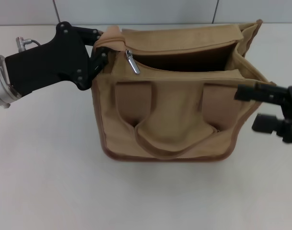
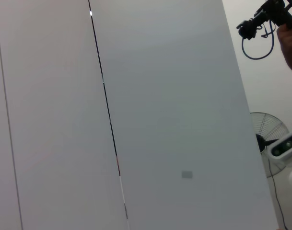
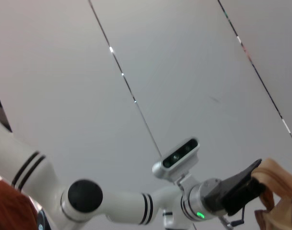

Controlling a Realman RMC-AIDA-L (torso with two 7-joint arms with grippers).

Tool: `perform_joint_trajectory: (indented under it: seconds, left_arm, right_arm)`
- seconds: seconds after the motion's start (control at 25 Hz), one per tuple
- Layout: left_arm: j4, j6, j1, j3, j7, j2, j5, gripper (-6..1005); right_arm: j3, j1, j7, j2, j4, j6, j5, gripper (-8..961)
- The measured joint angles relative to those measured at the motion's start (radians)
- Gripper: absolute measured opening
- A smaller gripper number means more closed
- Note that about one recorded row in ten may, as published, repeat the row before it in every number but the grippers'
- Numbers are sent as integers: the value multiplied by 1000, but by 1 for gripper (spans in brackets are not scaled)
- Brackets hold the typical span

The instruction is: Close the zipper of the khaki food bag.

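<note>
The khaki food bag is set upright on the white table, its handle side turned to the robot; the mouth is seen widely open, so the zipper is not yet closed, and its silver slider is found near the bag's left top corner. The left gripper is pressed at that corner and seems clenched on the fabric there, although the fingertips are partly hidden. The right gripper is held just beside the bag's right edge, its fingers spread and holding nothing. For a good closing, the corner is probably to be kept fixed by the left gripper; the pull tab is then to be pinched by the right one and drawn along the zipper line toward the right end, straight and without lifting, so that the tape is not bent.
</note>
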Motion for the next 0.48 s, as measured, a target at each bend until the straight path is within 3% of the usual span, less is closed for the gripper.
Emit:
perform_joint_trajectory:
  seconds: [0.16, 0.48]
  left_arm:
    - [0, 0, 11, -9, 0, -1, -8, 0]
    - [-3, -7, 15, -9, 0, -1, -12, 0]
  right_arm:
    - [-3, 49, 154, -20, -13, 6, 66, 820]
    - [-25, 140, 383, -32, -106, 53, 75, 819]
